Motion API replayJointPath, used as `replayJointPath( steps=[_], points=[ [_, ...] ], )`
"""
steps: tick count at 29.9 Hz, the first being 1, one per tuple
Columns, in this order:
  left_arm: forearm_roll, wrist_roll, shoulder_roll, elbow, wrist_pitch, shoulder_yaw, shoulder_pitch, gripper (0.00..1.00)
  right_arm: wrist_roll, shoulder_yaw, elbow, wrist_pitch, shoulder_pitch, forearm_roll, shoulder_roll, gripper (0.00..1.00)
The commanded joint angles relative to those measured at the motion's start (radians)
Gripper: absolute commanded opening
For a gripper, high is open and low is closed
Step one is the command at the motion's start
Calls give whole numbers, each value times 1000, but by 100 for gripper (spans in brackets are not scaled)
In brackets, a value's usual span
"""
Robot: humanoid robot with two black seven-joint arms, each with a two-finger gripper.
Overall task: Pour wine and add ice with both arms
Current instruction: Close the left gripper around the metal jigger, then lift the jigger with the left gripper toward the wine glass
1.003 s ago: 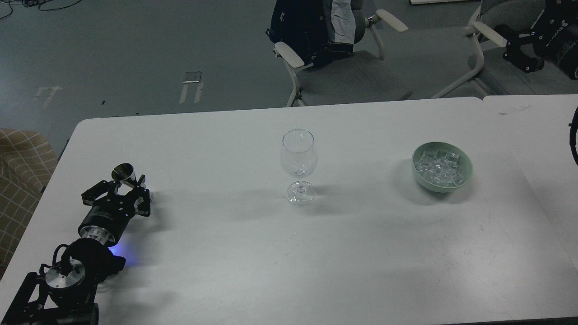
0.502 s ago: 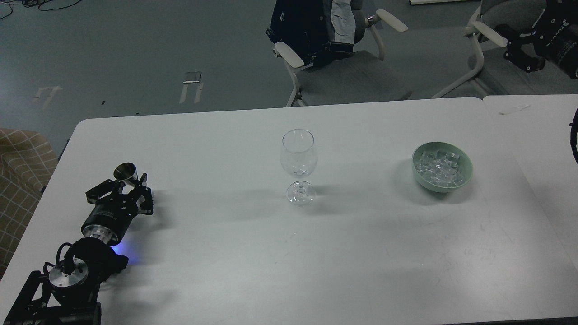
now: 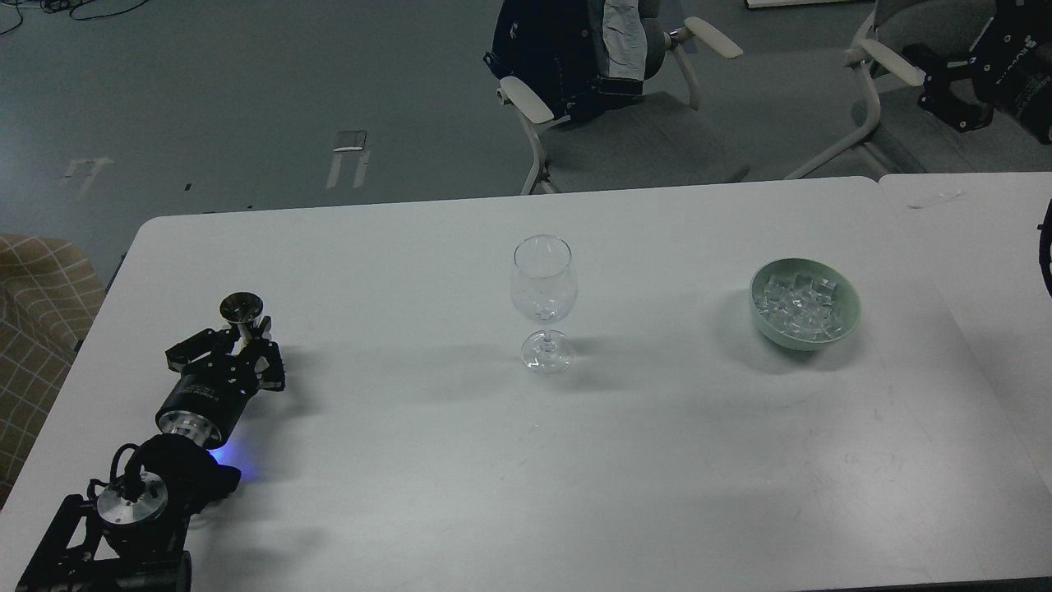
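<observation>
A clear wine glass stands upright at the table's middle; I cannot tell whether it holds any wine. A pale green bowl at the right holds several clear ice cubes. My left gripper is low at the table's left, shut on the stem of a small steel measuring cup that stands nearly upright; what is in the cup is hidden. My right gripper hangs open and empty at the top right, beyond the table's far edge and above a chair.
The white table ends at a far edge around the upper third. Two office chairs stand behind it, one with a dark jacket. A second table abuts on the right. A checked seat is at the left.
My left gripper moved a little to the right with the steel cup, and the cup turned from tilted to nearly upright. The right gripper did not move.
</observation>
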Motion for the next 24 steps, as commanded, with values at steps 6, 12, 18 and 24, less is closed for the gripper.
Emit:
replayJointPath(
  steps=[6,12,18,24],
  points=[
    [-10,-3,-1,0,-1,-5,-1,0,0,0,0,-2,1,0,0,100],
    [-13,-12,-18,-2,-1,-8,-10,0,0,0,0,-2,0,0,0,100],
    [-13,-9,-35,-26,24,-2,-38,0,0,0,0,-2,0,0,0,100],
    [-10,2,-33,-118,122,1,-52,0,0,0,0,-2,-3,0,2,100]
  ],
)
